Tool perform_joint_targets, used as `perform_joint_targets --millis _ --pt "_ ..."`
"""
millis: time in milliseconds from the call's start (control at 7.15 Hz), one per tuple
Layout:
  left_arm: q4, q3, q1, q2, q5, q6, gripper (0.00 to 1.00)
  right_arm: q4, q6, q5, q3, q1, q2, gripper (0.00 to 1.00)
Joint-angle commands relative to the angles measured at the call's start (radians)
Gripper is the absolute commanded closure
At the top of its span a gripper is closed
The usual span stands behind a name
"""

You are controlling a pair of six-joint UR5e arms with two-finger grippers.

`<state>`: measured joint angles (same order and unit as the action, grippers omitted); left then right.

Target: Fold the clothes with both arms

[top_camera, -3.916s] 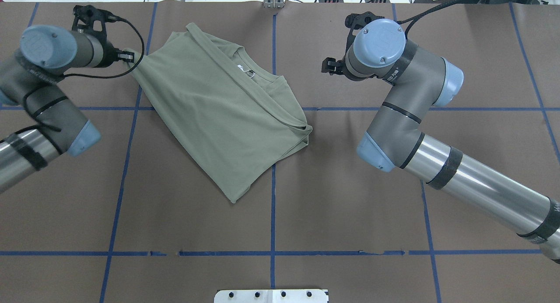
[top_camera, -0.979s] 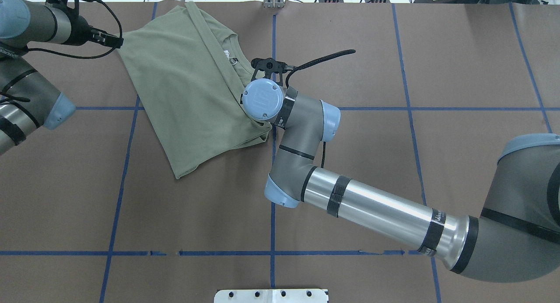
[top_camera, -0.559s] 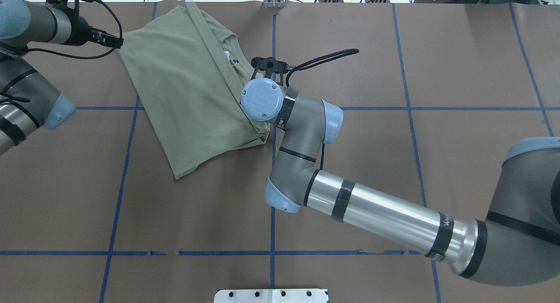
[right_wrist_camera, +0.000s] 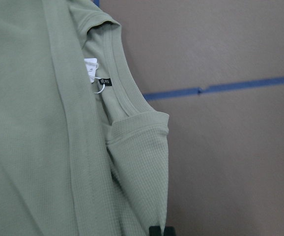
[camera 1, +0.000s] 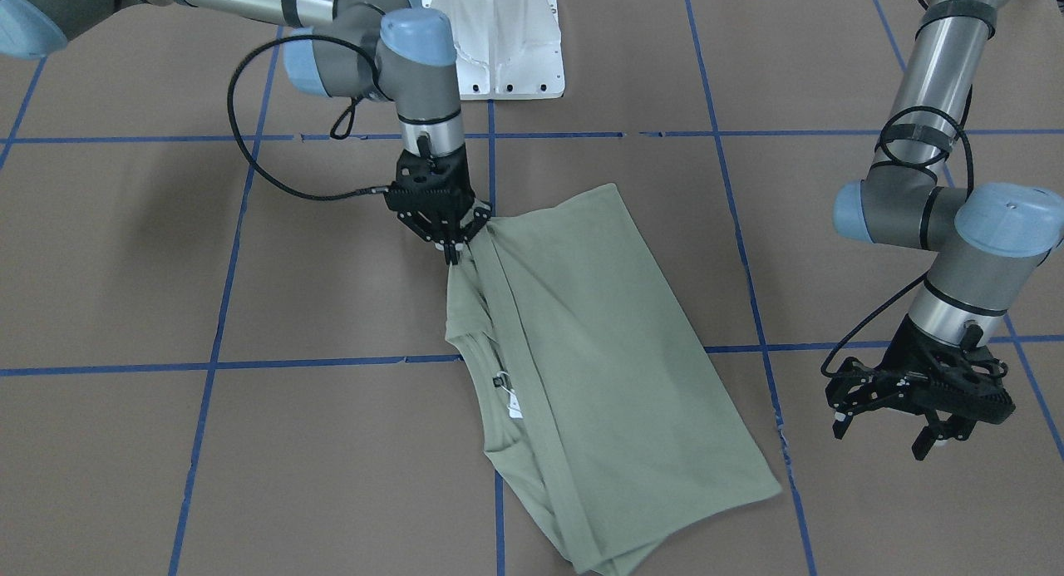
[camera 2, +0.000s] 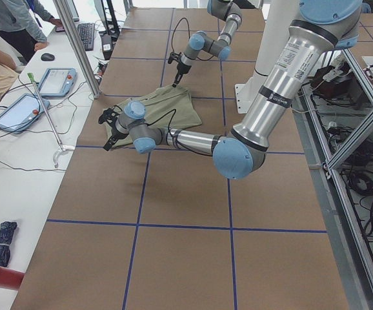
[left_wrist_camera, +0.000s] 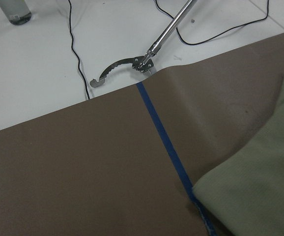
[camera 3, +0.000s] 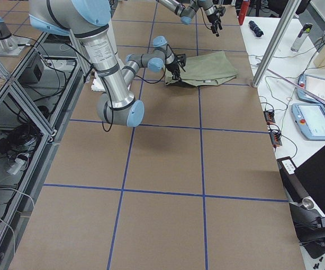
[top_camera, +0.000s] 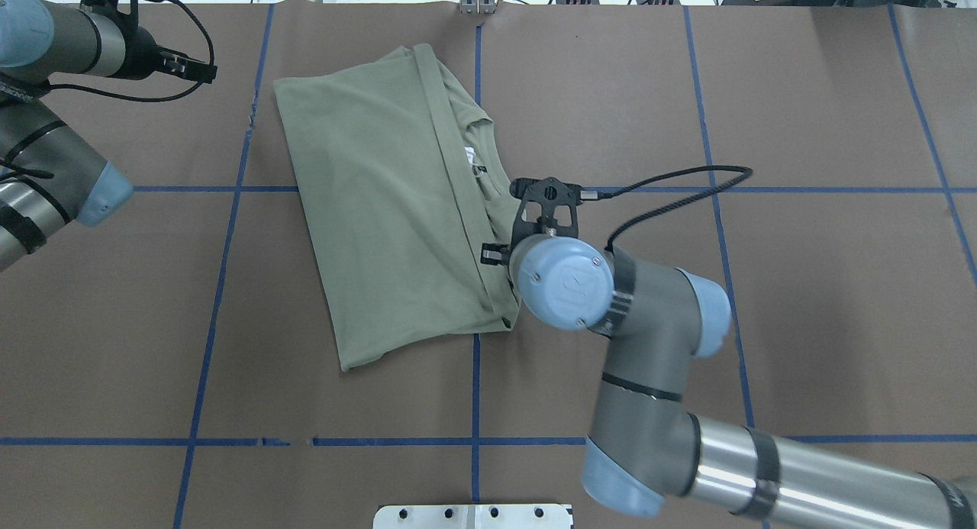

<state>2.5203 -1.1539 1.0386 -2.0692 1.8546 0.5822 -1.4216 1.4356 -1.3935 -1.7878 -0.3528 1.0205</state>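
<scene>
Clamping the folded shirt [top_camera: 382, 208], flat on the table [top_camera: 687, 300], at its four o'clock edge overhead, the right gripper [camera 1: 454, 248] is clenched on fabric. The left gripper [camera 1: 889, 430] hangs released at ten o'clock, apart.

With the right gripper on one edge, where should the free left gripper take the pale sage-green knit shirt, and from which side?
Probably the far corner of the pale sage-green knit shirt, nearest the open left gripper. It lies flat, bare brown paper beside it, so come in low from the robot's left. The right gripper pinches the opposite edge.
</scene>
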Motion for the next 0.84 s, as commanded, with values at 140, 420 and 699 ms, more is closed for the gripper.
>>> perform_joint_targets --millis 140,420,699 --pt "0.000 -0.003 -0.005 0.000 0.000 0.001 0.00 -0.048 0.141 0.174 -0.232 0.211 0.216 1.00" --pt "0.000 -0.006 -0.005 -0.002 0.000 0.002 0.00 -0.048 0.164 0.217 -0.239 0.261 0.227 1.00" --pt "0.000 -0.006 -0.006 -0.002 0.000 0.001 0.00 -0.049 0.181 0.244 -0.243 0.285 0.227 0.63"
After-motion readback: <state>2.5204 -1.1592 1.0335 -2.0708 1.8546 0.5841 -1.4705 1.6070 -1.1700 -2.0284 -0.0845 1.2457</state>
